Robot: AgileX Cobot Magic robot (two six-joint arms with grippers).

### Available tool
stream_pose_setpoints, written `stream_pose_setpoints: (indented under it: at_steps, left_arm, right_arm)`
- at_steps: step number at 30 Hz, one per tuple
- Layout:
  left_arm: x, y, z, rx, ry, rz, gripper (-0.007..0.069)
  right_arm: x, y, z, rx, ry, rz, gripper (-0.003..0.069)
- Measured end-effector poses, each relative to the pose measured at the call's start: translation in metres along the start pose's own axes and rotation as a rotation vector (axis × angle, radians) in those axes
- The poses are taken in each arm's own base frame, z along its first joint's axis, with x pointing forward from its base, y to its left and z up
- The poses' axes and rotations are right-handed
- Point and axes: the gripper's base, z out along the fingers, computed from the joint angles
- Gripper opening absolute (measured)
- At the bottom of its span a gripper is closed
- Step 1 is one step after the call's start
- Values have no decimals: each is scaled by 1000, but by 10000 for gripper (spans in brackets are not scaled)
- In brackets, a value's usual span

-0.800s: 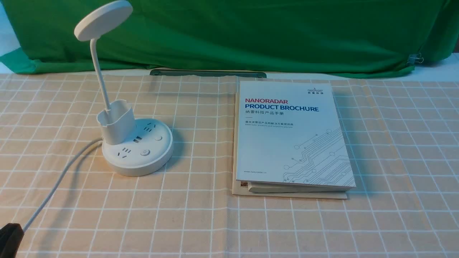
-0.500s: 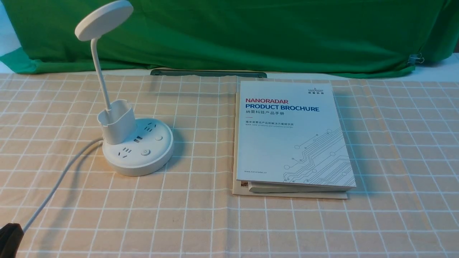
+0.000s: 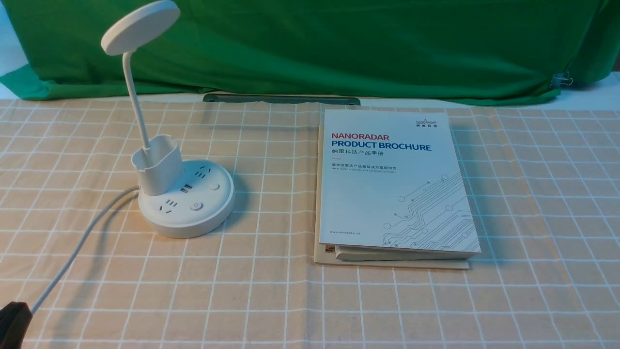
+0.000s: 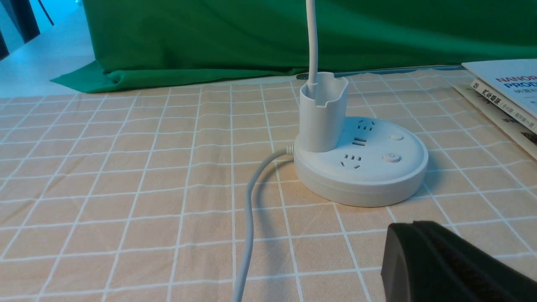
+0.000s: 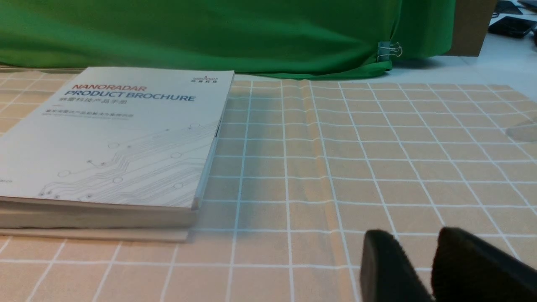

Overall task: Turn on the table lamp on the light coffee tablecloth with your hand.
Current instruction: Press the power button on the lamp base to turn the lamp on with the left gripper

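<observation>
The white table lamp (image 3: 186, 206) stands on the left part of the light coffee tablecloth (image 3: 271, 291). Its disc head (image 3: 140, 26) is up on a thin neck, with a cup holder at the back of the round base. Two round buttons (image 3: 195, 206) sit on the base top, and no light shows from the head. The lamp also shows in the left wrist view (image 4: 361, 167), with its white cord (image 4: 247, 218) running toward me. My left gripper (image 3: 12, 322) is at the lower left corner, shut and empty (image 4: 413, 228), short of the base. My right gripper (image 5: 415, 241) is slightly open and empty, low over the cloth.
A stack of books topped by a white NANORADAR brochure (image 3: 392, 184) lies right of the lamp; it also shows in the right wrist view (image 5: 113, 138). A green backdrop cloth (image 3: 363, 48) hangs behind, and a dark strip (image 3: 281, 99) lies at its foot.
The left gripper's tip stayed still at the lower left corner. The lamp and books have not moved.
</observation>
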Motion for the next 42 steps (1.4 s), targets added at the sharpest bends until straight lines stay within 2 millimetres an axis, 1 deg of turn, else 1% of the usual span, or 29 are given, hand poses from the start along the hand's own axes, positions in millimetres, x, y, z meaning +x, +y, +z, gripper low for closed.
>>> stream_pose_setpoints:
  at_steps: [13,17,19,21,22,23,25,26,27,29,31,32,34,35,36,37,38,39,40,41,42]
  left_arm:
    - [0,0,0,0,-1,0,1]
    - [-5,1,0,-6,-53,0,1]
    - [-13,1,-1,-16,-146,0,1]
    - [-30,3,-5,-36,-335,0,1]
    - [-31,3,-6,-38,-352,0,1]
    - [-44,5,-11,-54,-505,0,1]
    - [-57,6,-20,-72,-673,0,1]
    - [-57,6,-20,-72,-673,0,1]
    - [-66,7,-29,-81,-816,-14,1]
    - [-74,8,-39,-77,-960,-49,1]
    - [-81,9,-49,-63,-1079,-86,1]
    - [-84,9,-51,-57,-1095,-96,1]
    - [-109,9,-60,-33,-1087,-123,1]
    - [-112,9,-61,-31,-1080,-124,1]
    - [-142,8,-73,-18,-1020,-125,1]
    - [-158,7,-73,-14,-917,-118,1]
    - [-165,7,-76,-14,-918,-113,1]
    - [-186,7,-72,-9,-782,-101,1]
    - [-195,7,-65,-6,-692,-95,1]
    - [-200,6,-56,-3,-604,-95,1]
    - [-203,6,-43,0,-517,-96,1]
  right_arm:
    - [0,0,0,0,0,0,240]
    - [0,0,0,0,-1,0,240]
    - [0,0,0,0,-1,0,240]
    - [0,0,0,0,-1,0,240]
    - [0,0,0,0,-1,0,240]
    - [0,0,0,0,-1,0,240]
    - [0,0,0,0,-1,0,240]
    - [0,0,0,0,-1,0,240]
    - [0,0,0,0,-1,0,240]
    - [0,0,0,0,-1,0,240]
    - [0,0,0,0,-1,0,240]
    - [0,0,0,0,-1,0,240]
    - [0,0,0,0,-1,0,240]
    - [0,0,0,0,-1,0,240]
    - [0,0,0,0,0,0,240]
    - [0,0,0,0,0,0,240]
    - [0,0,0,0,0,0,240]
    - [0,0,0,0,0,0,240]
    - [0,0,0,0,-1,0,240]
    - [0,0,0,0,-1,0,240]
    - [0,0,0,0,-1,0,240]
